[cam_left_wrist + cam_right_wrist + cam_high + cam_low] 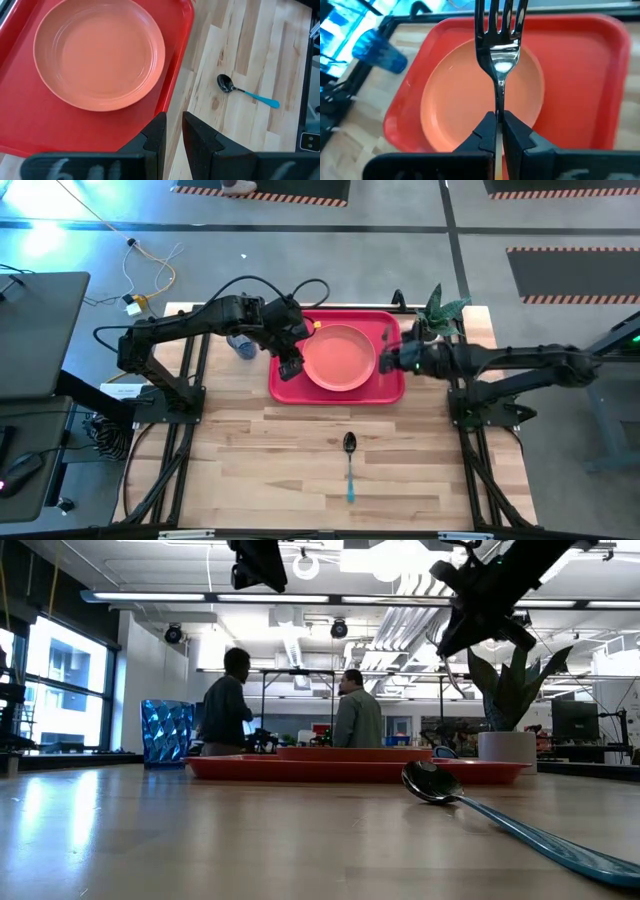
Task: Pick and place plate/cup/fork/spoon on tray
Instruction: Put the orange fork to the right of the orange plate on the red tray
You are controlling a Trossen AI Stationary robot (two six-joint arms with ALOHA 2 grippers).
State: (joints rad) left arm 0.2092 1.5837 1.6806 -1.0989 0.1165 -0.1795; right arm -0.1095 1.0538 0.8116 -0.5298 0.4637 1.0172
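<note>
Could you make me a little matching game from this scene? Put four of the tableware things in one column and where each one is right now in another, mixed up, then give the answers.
Things:
1. plate
2. fork
3. spoon
4. cup

Places:
A. lying on the bare wooden table, in front of the tray
B. standing on the table beside the tray's left end
C. lying on the tray
D. held above the tray in the right tool

Pairs: 1-C, 2-D, 3-A, 4-B
</note>
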